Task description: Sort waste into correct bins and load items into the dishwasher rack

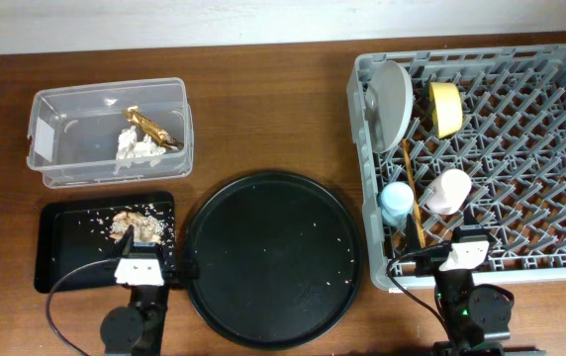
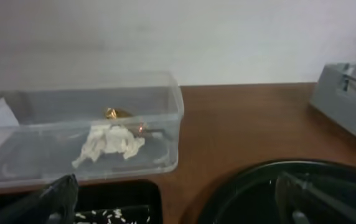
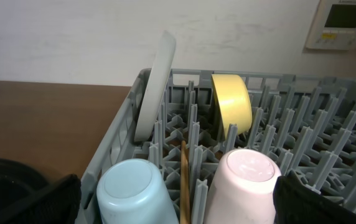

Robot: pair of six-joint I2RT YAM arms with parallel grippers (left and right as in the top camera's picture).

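Note:
The clear box (image 1: 55,133) holds the white tissue (image 1: 137,146) and gold foil wrapper (image 1: 150,126); both also show in the left wrist view, tissue (image 2: 108,143) and foil (image 2: 117,113). The shallow black tray (image 1: 60,247) holds brownish food scraps (image 1: 133,226). The grey rack (image 1: 520,148) holds the grey plate (image 1: 394,99), yellow bowl (image 1: 446,108), blue cup (image 1: 396,201), pink cup (image 1: 448,191) and chopsticks (image 1: 411,193). My left gripper (image 1: 140,267) is open and empty at the tray's near edge. My right gripper (image 1: 464,253) is open and empty at the rack's near edge, on the near side of the upturned cups (image 3: 134,190).
A large round black tray (image 1: 271,257) with a few crumbs lies between the two arms. Rice-like crumbs are scattered over the shallow tray. A wall lies behind the table's far edge.

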